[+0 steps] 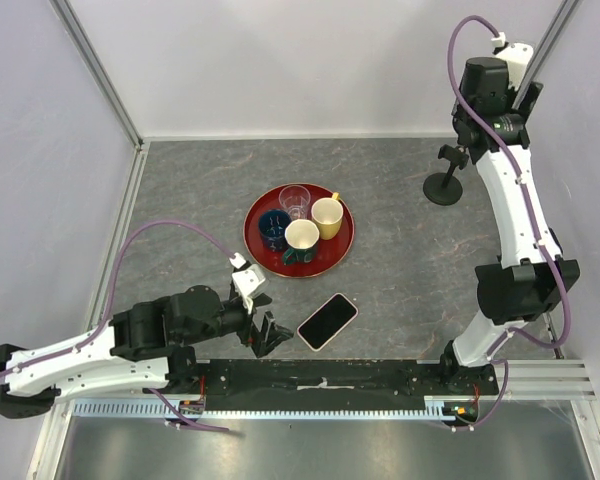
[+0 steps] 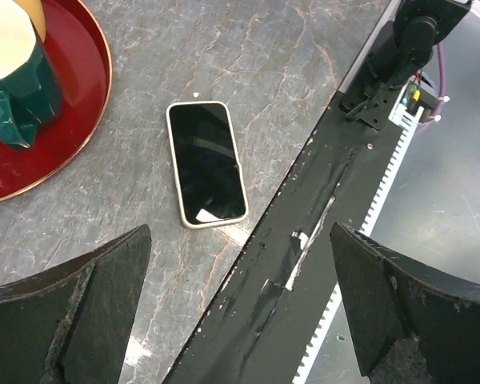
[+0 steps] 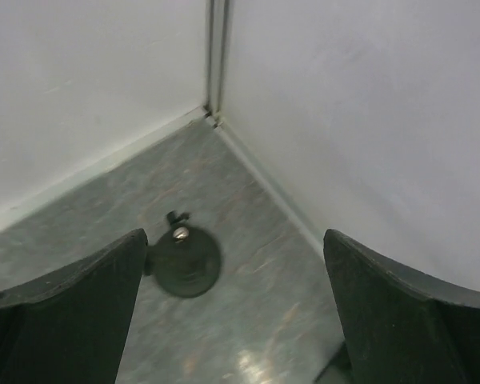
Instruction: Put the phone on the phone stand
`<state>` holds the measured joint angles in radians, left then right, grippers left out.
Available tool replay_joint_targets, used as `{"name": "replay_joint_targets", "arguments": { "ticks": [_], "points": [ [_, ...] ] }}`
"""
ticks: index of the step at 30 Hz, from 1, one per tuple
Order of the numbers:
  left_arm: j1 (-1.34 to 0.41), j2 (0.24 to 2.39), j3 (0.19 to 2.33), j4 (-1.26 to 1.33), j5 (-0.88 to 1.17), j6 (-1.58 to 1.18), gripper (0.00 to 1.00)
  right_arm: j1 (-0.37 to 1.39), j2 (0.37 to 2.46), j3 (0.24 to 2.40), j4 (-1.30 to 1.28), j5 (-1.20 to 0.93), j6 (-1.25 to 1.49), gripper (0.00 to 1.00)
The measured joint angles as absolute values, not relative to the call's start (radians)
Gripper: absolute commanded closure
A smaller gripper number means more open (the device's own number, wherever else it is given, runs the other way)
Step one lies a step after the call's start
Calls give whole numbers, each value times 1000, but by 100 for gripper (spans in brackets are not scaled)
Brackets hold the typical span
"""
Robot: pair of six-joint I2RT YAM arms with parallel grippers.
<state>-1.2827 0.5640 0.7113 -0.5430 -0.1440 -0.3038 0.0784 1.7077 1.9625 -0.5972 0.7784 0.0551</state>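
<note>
The phone (image 1: 327,321), black screen up in a pale case, lies flat on the grey table near the front edge; it also shows in the left wrist view (image 2: 206,163). My left gripper (image 1: 264,333) is open and empty, raised, just left of the phone. The phone stand (image 1: 446,183), black with a round base, stands at the back right. My right gripper (image 1: 458,152) is open and empty, raised above the stand, which shows from above in the right wrist view (image 3: 184,262).
A red tray (image 1: 267,205) with several cups sits mid-table behind the phone; its rim (image 2: 104,88) and a green cup (image 2: 16,84) show in the left wrist view. The black mounting rail (image 1: 325,377) runs along the front edge. Walls close the back corner (image 3: 214,118).
</note>
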Motion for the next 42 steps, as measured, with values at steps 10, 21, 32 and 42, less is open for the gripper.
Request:
{"name": "replay_joint_targets", "arguments": {
  "ticks": [10,21,32,42],
  "points": [
    [-1283,619,711,-548,-232,-302,0,118,1851,2043,-852,821,598,2],
    [-1285,663,711,-575,-312,-303,0,126,2001,2037,-909,804,544,2],
    [-1285,658,711,-582,-343,-303,0,72,2052,2036,-822,682,458,2],
    [-1285,662,711,-583,-352,-303,0,61,2072,1969,-739,573,429,6]
  ]
}}
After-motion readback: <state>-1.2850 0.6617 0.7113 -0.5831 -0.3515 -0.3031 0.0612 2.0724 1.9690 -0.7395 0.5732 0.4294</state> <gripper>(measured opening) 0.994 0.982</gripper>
